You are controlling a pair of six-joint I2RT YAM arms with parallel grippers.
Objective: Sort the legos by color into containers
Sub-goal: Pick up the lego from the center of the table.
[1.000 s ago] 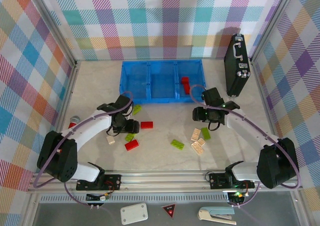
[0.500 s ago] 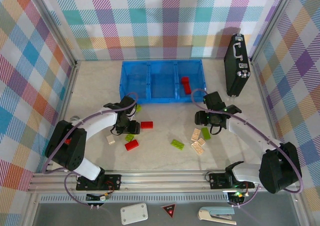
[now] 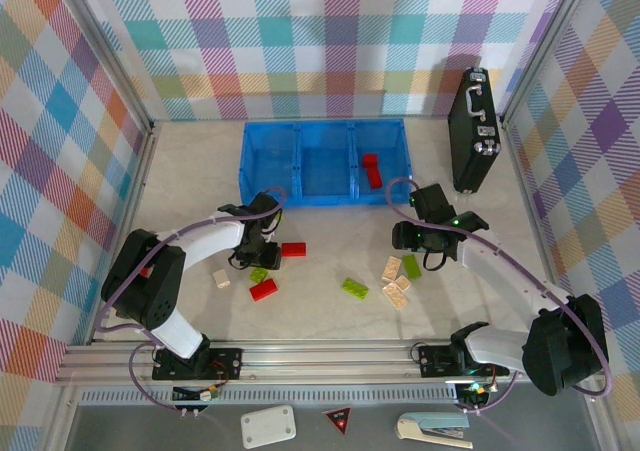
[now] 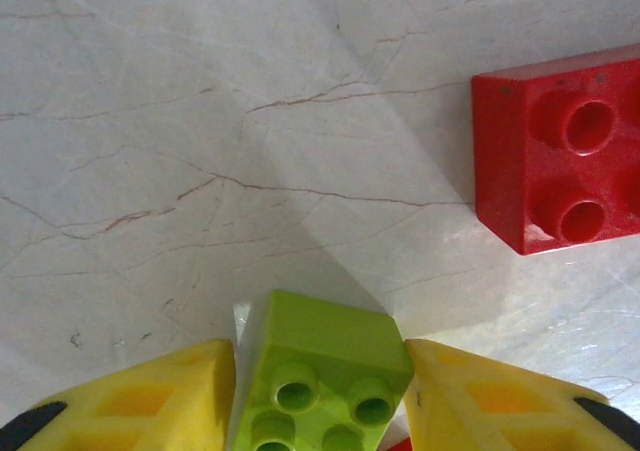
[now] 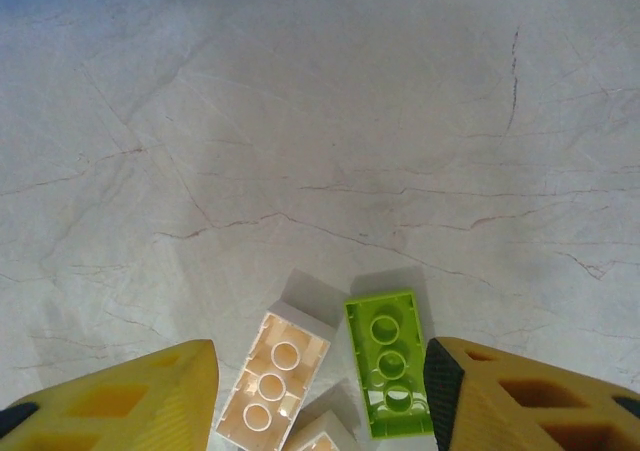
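Bin (image 3: 268, 161) of blue plastic lies across the far part of the bench (image 3: 330, 233), split into three square compartments in a row. The right compartment (image 3: 392, 166) holds red bricks (image 3: 370, 169), lying towards its left side. A black case (image 3: 472, 131) stands just right of the bin.

All the other bricks lie loose on the bench, nearer the arms. The left end effector (image 4: 320, 356) is down at the bench, near the bin's left end. Its yellow fingers (image 4: 150, 401) sit narrow, on both sides of a green brick (image 4: 315, 396), not yet closed on it. A red brick (image 4: 555, 151) lies close by, apart from it.

The right end effector (image 5: 318, 356) hangs above the bench with its fingers wide. Below the gap lie a beige brick (image 5: 272, 379) and a second green brick (image 5: 388, 363), side by side. Between the two arms sit a third green brick (image 3: 355, 287) and another red one (image 3: 263, 289).
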